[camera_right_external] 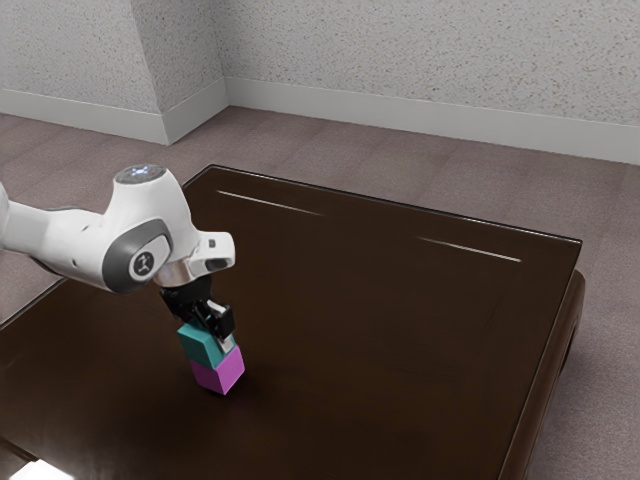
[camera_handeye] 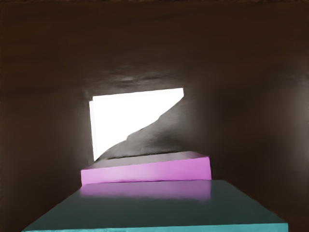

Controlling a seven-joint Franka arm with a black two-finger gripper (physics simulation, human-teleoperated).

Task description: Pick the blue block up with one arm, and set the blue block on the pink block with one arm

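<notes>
cubes, blue block [camera_right_external: 200, 346] held just above pink block [camera_right_external: 220, 378], glossy dark table [camera_right_external: 400, 300]

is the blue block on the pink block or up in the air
Up in the air. In the exterior view the blue block is held by the gripper just above the pink block, not yet set down.

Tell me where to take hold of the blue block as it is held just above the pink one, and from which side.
Take the blue block by two opposite upright side faces, coming straight down from above. It is held between the fingers just above the pink block, and the gripper hangs right over it.
</notes>
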